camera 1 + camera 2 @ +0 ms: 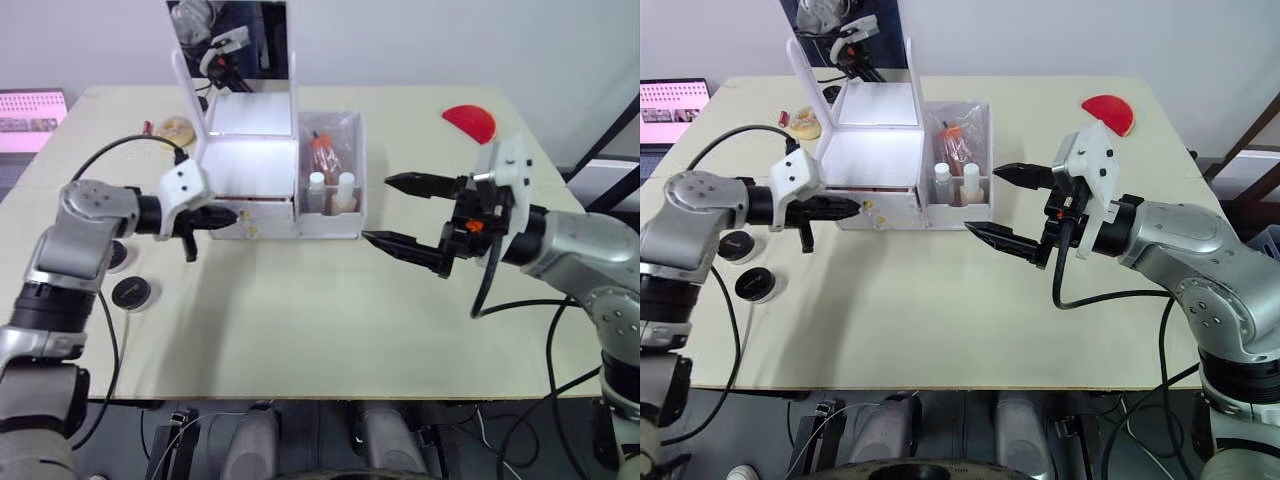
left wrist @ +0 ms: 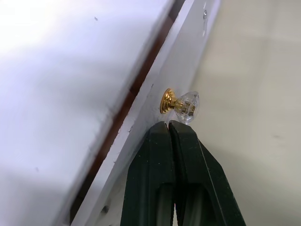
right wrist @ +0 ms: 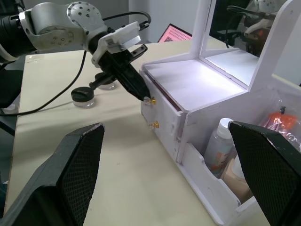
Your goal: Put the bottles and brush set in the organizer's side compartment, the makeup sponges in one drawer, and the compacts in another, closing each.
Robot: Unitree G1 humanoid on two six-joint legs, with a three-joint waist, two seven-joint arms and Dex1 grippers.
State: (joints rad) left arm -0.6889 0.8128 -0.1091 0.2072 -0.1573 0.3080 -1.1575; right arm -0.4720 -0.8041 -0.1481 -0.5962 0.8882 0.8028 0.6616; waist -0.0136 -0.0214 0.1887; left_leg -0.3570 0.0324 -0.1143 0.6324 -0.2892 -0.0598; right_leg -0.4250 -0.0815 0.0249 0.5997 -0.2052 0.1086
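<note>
- Left gripper (image 1: 232, 214) is pinched tight, fingers pressed together with nothing between them, tips right at the organizer's front face, just beside the clear gold-stemmed knob (image 2: 182, 105) of the upper drawer (image 3: 162, 104).
- That drawer sits a crack proud of the white organizer (image 1: 250, 165); a dark gap runs along its top edge. A second knob (image 3: 154, 125) shows below.
- Right gripper (image 1: 400, 211) hangs wide open and empty, just right of the organizer over bare table, one finger far, one near.
- Side compartment (image 1: 355, 170) on the organizer's right already holds two bottles (image 1: 331, 190) at its near end and the wrapped brush set (image 1: 324, 150) behind them.
- Mirror (image 1: 228, 42) stands upright at the organizer's far edge.
- Two compacts (image 1: 131, 292) lie on the table left of the organizer, beneath the left forearm; the left arm's black cable (image 1: 112, 150) loops over that side.
- Yellowish item (image 1: 177, 127) sits far left of the organizer; red sponge (image 1: 470, 122) lies far right, well apart.
- The near half of the table (image 1: 300, 330) lies wide open.
</note>
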